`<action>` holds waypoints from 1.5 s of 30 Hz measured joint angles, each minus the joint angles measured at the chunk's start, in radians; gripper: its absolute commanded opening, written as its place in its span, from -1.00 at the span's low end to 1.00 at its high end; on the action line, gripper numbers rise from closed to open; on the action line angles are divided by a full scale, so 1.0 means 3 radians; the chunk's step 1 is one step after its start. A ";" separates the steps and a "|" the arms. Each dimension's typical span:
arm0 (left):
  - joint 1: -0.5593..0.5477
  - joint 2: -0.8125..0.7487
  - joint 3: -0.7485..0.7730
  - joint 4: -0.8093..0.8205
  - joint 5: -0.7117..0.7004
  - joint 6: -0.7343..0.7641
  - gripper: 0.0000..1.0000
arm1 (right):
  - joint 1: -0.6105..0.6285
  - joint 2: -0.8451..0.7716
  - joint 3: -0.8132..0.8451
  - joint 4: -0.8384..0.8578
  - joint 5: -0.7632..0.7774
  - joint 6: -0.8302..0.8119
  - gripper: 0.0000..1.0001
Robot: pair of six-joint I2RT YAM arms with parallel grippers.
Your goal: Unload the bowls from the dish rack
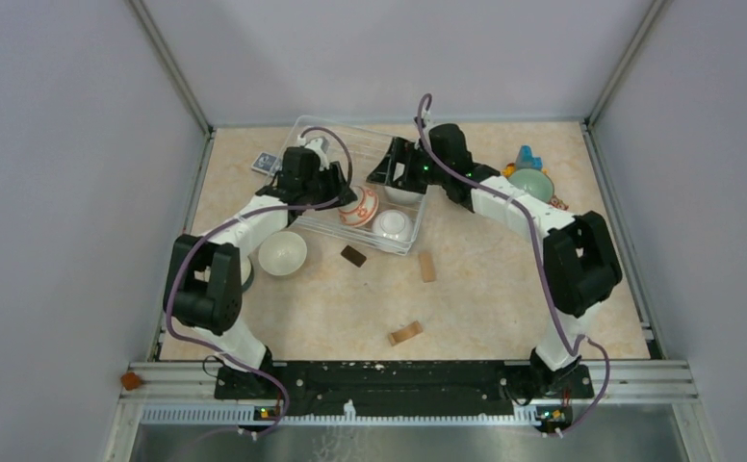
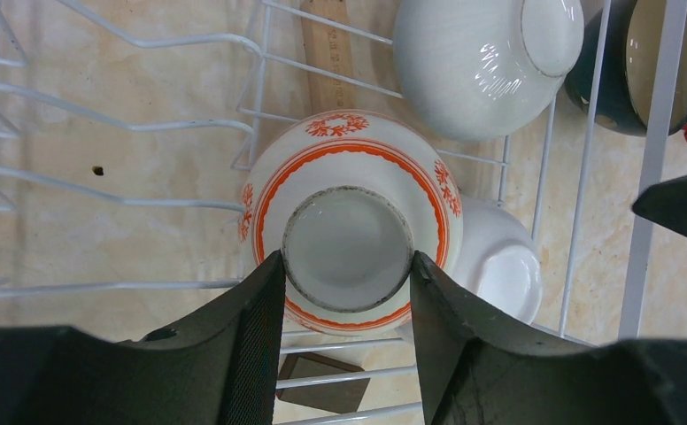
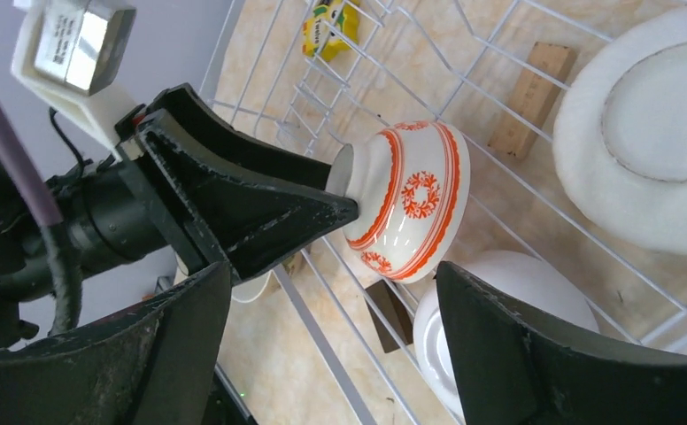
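Fingers of the left gripper clamp the foot ring of the orange-patterned bowl, which is tipped on its side inside the dish rack, just beside a plain white bowl. Above them the right gripper hovers, fingers spread apart.

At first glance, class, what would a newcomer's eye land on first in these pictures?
First, the white ceramic bowl with orange-red pattern, tipped on its side in the white wire dish rack, with the left end effector clamped on its foot ring. Next, the right end effector hanging open close by, and a plain white ceramic bowl lying upside down in the rack beside it.
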 measured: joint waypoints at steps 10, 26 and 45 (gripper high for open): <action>0.0198 -0.0112 -0.0263 0.0304 0.0319 -0.0210 -0.29 | 0.0010 0.0523 0.0298 -0.0136 -0.0137 0.0224 0.51; 0.0304 -0.0090 -0.0369 0.0496 0.0702 -0.0397 -0.33 | -0.0050 0.1080 0.0506 0.0005 -0.0589 0.0706 0.15; 0.0324 -0.0488 -0.0713 0.0721 0.0657 -0.0481 0.35 | -0.0127 0.1209 0.0473 0.0857 -0.1068 0.1324 -1.00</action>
